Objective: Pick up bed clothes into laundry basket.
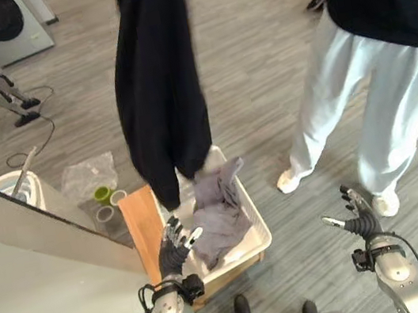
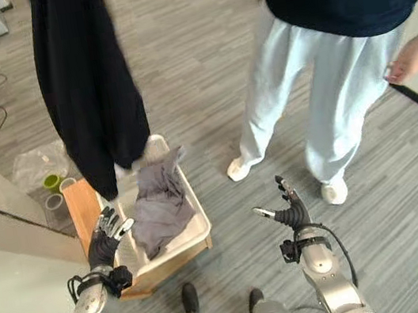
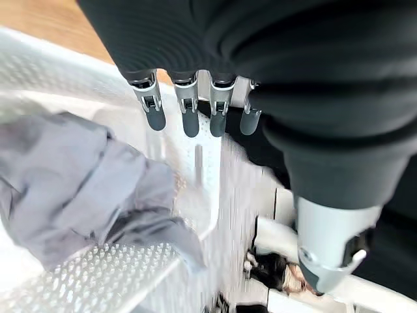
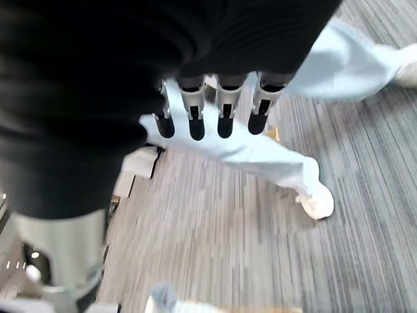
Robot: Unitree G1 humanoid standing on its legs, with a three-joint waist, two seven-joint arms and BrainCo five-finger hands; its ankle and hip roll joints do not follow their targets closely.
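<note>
Your left hand sits at the near left corner of the basket, fingers straight and spread, holding nothing; in its wrist view the fingertips hang just above the white perforated wall. Your right hand is well off to the right over bare floor, fingers also straight and apart, thumb out to the side, empty.

Inside the basket lies a grey cloth, crumpled, with one corner draped up over the far right rim. The basket rests on a wooden board that sticks out on its left side. A black garment hangs from above, its lower end dangling just over the far left corner of the basket; you cannot tell from here what holds it up.

A person in white trousers and a dark top stands to the right of the basket, beyond your right hand. Left of the board lie a clear bag and some small rings.
</note>
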